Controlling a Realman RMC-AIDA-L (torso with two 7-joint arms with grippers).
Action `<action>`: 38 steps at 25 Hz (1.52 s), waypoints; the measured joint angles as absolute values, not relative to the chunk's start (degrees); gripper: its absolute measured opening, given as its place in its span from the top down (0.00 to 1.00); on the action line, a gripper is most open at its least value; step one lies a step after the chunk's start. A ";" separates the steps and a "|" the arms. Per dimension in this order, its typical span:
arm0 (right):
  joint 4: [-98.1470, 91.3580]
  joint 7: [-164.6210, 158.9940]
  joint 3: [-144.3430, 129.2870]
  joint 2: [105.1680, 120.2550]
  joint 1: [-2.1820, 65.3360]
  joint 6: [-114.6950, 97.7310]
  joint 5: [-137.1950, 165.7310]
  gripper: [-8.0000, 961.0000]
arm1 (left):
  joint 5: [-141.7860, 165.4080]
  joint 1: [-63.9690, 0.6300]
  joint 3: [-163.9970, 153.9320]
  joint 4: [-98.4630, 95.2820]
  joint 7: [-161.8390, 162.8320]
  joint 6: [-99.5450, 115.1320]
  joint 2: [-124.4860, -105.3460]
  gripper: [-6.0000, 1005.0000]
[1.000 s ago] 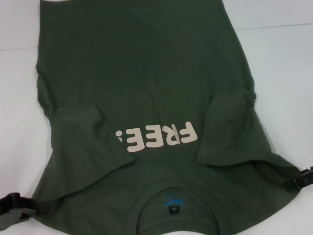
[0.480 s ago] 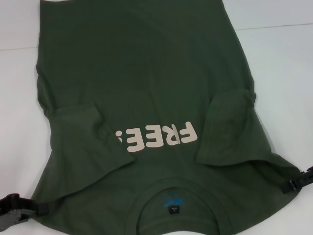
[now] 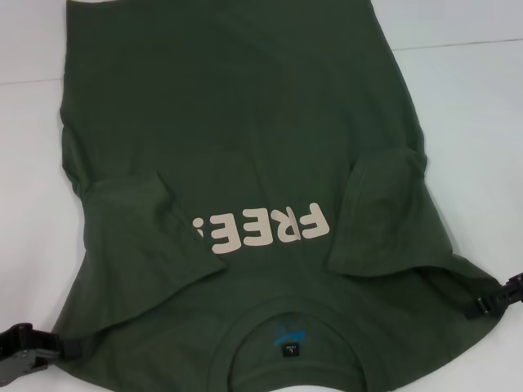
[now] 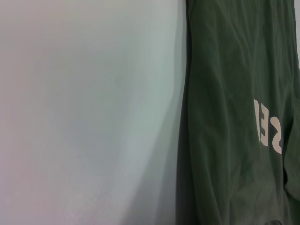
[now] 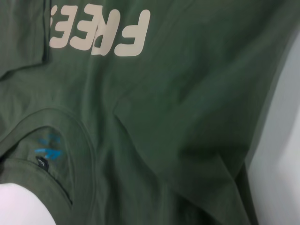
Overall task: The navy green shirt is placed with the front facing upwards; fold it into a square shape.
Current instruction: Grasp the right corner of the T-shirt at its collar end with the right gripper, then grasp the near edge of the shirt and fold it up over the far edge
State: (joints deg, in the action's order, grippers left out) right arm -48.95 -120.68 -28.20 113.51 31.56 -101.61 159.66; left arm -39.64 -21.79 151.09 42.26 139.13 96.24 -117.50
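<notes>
Flanking the navy green shirt (image 3: 245, 131): both grippers.

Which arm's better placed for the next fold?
Neither clearly: the left pincer and right pincer each sit at a shoulder edge of the navy green shirt, both sleeves folded in; likely both.

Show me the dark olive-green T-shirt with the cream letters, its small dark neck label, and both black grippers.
dark olive-green T-shirt (image 3: 237, 114): head view, plain chest fabric.
neck label (image 3: 291, 350): head view, label's middle.
left gripper (image 3: 69, 346): head view, fingertips at shirt's edge.
right gripper (image 3: 484, 305): head view, fingertips at shirt's edge.
</notes>
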 joint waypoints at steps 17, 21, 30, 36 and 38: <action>-46.40 -123.34 -28.65 112.68 32.01 -99.75 159.42 0.57 | -39.64 -21.88 151.35 42.51 139.09 96.78 -117.43 0.97; -46.80 -123.89 -28.41 112.15 31.92 -100.11 159.25 0.75 | -39.71 -21.92 151.35 42.54 139.06 96.82 -117.41 0.97; -47.92 -124.57 -29.05 111.62 32.11 -100.85 159.74 0.92 | -39.64 -21.92 151.07 42.54 139.04 98.21 -117.22 0.97; -53.47 -126.34 -30.91 111.39 31.90 -105.66 161.71 0.97 | -39.57 -22.06 149.86 42.54 139.10 101.06 -115.78 0.96; -55.79 -126.38 -31.04 111.64 31.99 -107.80 163.69 0.97 | -38.40 -22.22 148.75 42.68 139.29 103.39 -115.24 0.96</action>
